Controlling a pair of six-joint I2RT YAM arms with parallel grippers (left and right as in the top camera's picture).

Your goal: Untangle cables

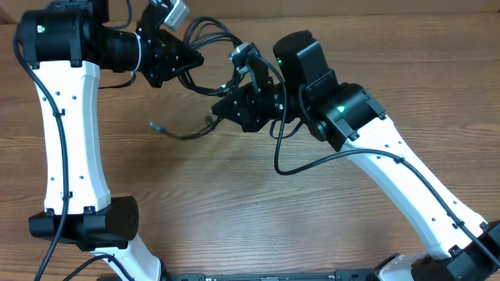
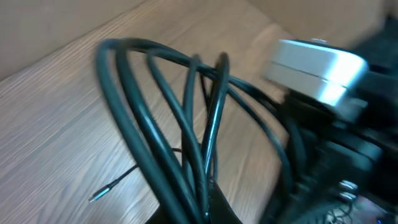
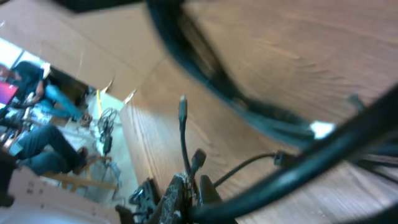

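Note:
The cables form a bundle of black loops held up between my two arms at the back of the table. My left gripper is shut on the loops; in the left wrist view the strands converge into its jaws. My right gripper is shut on a thin strand; in the right wrist view this strand rises from the jaws to a small plug. A loose strand sticks out in the air above the table and ends in a silver-tipped plug, which also shows in the left wrist view.
The wooden table spreads out in front of both arms. The right arm's white wrist camera sits close beside the loops. People and clutter show beyond the table's edge in the right wrist view.

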